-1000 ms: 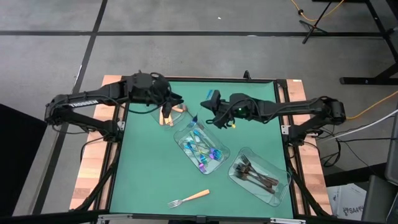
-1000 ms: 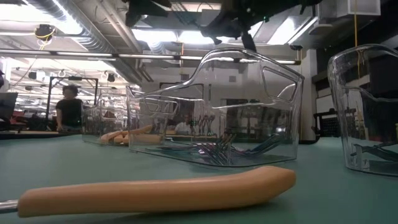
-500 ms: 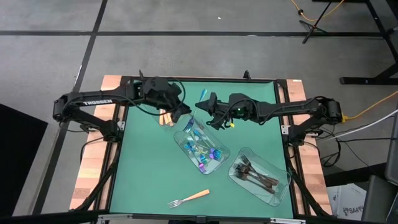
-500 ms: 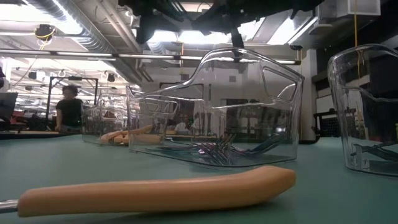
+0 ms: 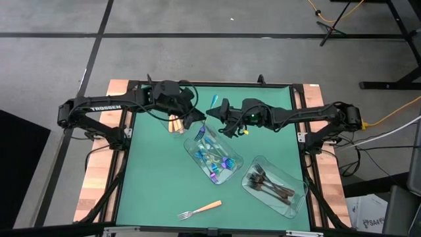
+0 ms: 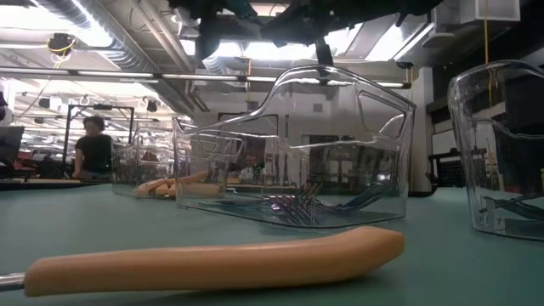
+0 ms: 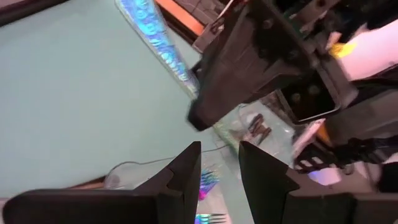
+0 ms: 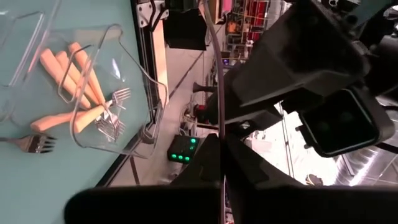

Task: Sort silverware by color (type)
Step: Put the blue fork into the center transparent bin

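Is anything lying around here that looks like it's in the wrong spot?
Yes: one orange-handled fork lies loose on the green mat near the front edge, outside any tray, while the other orange-handled ones sit together in a clear tray at the back.

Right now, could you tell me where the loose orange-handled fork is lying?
In the high view, the orange-handled fork lies alone on the green mat near its front edge, below the middle tray of iridescent utensils.

orange-handled fork (image 6: 212,259) head cut off in low view, distant person (image 6: 89,153) blurred
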`<action>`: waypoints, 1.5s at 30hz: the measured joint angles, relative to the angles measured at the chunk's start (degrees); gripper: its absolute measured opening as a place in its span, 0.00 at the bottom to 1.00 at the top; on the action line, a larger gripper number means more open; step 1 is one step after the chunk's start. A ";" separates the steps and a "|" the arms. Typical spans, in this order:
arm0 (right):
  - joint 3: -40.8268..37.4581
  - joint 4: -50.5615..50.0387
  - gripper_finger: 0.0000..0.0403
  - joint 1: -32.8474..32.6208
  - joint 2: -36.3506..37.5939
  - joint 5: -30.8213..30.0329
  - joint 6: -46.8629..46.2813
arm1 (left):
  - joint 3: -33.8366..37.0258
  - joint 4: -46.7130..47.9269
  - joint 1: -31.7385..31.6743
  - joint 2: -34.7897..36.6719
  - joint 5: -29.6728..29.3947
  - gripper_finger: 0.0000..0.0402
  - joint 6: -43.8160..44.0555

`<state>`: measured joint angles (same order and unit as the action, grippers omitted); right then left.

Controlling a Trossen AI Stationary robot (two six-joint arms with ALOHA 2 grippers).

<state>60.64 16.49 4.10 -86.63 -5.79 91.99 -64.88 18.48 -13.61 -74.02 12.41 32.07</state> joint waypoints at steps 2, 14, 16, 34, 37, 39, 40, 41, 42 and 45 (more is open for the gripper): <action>0.00 0.01 0.00 0.00 0.00 0.01 0.00 | 0.00 -0.80 0.00 0.00 1.11 0.26 0.85; 0.00 0.16 0.00 0.00 0.00 0.03 0.03 | 0.00 -1.32 2.17 -1.65 1.86 0.26 2.32; 0.00 0.15 0.00 0.00 0.00 0.03 0.03 | 0.00 -2.07 2.82 -2.75 1.89 0.26 2.32; 0.00 -0.59 0.00 0.00 0.00 2.15 0.01 | 0.00 -3.23 1.61 -4.28 1.53 0.26 1.92; 0.00 -0.66 0.00 0.00 0.00 2.37 0.01 | 0.00 -3.24 1.16 -4.28 1.53 0.26 1.90; 0.00 -0.66 0.00 0.00 0.00 2.37 0.01 | 0.00 -3.24 0.97 -4.28 1.53 0.25 1.88; 0.00 -0.64 0.00 0.00 0.00 2.37 0.01 | 0.00 -3.24 0.96 -4.28 1.51 0.25 1.88; 0.00 -0.66 0.00 0.00 0.00 2.37 0.01 | 0.00 -3.24 0.96 -4.28 1.51 0.24 1.88; 0.00 -0.66 0.00 0.00 0.00 2.37 0.01 | 0.00 -3.24 0.97 -4.28 1.51 0.23 1.88; 0.00 -0.66 0.00 0.00 0.00 2.39 0.01 | 0.00 -3.24 0.96 -4.28 2.07 0.18 1.90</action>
<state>60.64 15.84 4.10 -86.63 -3.40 92.01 -64.88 15.25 -12.64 -78.30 14.47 33.98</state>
